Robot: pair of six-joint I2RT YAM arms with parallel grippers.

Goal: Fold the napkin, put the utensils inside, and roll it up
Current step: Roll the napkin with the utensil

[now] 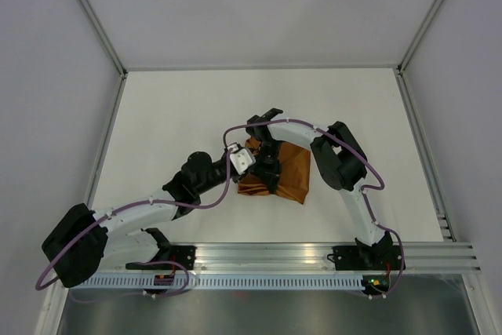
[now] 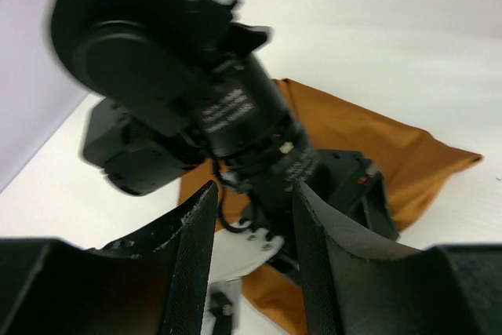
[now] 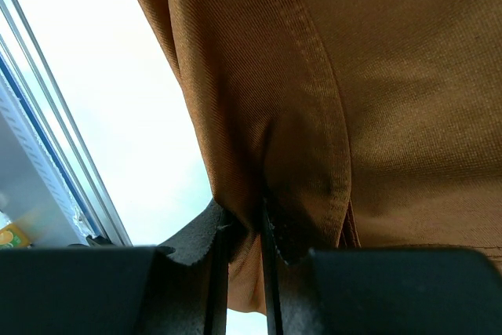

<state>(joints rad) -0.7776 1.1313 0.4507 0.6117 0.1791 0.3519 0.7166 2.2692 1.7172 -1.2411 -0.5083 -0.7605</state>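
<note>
Top external view: a rust-brown napkin (image 1: 292,169) lies bunched near the middle of a white table (image 1: 172,115). Both robot arms bend in over the napkin's left part and hide some of it. Right wrist view: the right gripper (image 3: 245,217) is clamped on a raised fold of the napkin. The cloth is pinched tightly between its two dark fingers (image 3: 286,233), and a hemmed edge runs down into the pinch. A metal rail at the table edge shows at the left. Left wrist view: the left gripper (image 2: 252,194) has its fingers spread apart with nothing between them. Past the gap, the black wrist of the right arm (image 2: 227,100) fills much of the picture. The napkin lies on the table behind it, one corner pointing right.
</note>
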